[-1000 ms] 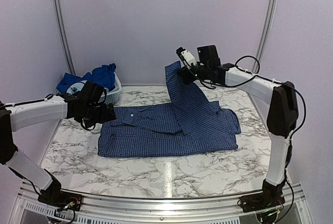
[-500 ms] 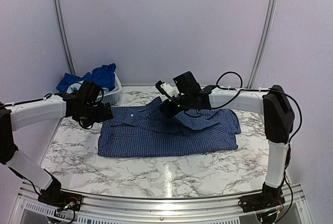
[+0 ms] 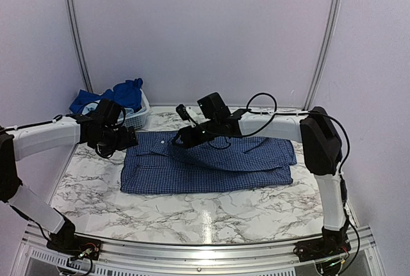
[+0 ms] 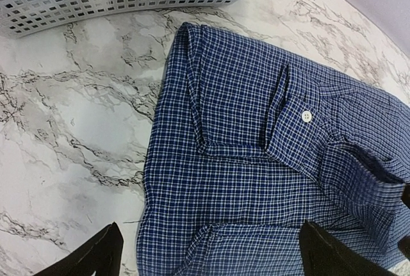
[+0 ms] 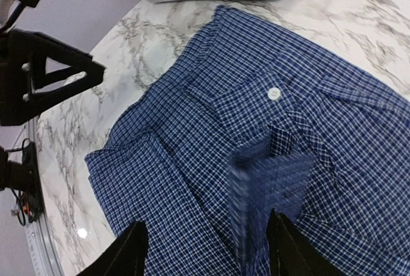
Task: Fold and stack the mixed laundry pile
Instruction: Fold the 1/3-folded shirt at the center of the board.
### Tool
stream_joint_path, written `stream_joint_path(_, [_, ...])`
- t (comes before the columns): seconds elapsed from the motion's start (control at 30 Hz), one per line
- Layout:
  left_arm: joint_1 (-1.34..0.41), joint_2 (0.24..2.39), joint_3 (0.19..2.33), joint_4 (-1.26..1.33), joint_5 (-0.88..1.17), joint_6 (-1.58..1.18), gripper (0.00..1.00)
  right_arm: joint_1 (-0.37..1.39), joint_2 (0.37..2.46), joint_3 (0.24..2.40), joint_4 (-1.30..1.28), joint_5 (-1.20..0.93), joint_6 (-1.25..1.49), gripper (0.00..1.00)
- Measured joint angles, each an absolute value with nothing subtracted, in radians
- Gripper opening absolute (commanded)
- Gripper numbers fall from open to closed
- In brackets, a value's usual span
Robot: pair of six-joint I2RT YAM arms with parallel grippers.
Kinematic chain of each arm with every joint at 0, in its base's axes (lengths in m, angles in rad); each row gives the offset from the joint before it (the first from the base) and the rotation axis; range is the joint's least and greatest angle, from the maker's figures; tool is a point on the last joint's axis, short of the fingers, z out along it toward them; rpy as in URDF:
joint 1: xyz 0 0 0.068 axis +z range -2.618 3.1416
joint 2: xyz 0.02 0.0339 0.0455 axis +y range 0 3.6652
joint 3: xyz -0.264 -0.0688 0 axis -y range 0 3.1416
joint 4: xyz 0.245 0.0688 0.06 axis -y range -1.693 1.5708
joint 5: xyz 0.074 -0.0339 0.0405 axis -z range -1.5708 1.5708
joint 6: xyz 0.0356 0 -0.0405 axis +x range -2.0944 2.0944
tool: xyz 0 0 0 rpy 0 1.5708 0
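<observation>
Right gripper (image 5: 206, 219) we see parted above the navy check shirt (image 3: 211, 167), which lies lengthwise left to right, collar rightward; left gripper (image 4: 209, 227) gapes empty.

L arm (image 3: 45, 138) & R arm (image 3: 275, 127): white links, black joints, black cables; jaws black.

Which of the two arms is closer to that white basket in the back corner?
Left. The left arm hovers right beside the white basket, at one end of the checked shirt; the right arm reaches over its middle, farther off.
</observation>
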State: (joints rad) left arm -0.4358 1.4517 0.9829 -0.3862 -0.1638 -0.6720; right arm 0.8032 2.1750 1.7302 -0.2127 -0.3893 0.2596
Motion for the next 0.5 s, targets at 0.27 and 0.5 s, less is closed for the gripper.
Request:
stream_joint_path(0.27, [-0.435,1.438,0.980,-0.342,-0.060,-0.625,0.99,0.752,1.954,1.551,-0.200,-0.557,0.276,0.73])
stream_joint_path(0.5, [-0.482,1.507,1.089,-0.311,0.064,-0.525,0.99,0.594,1.663,1.275,-0.166,-0.587,0.297,0.66])
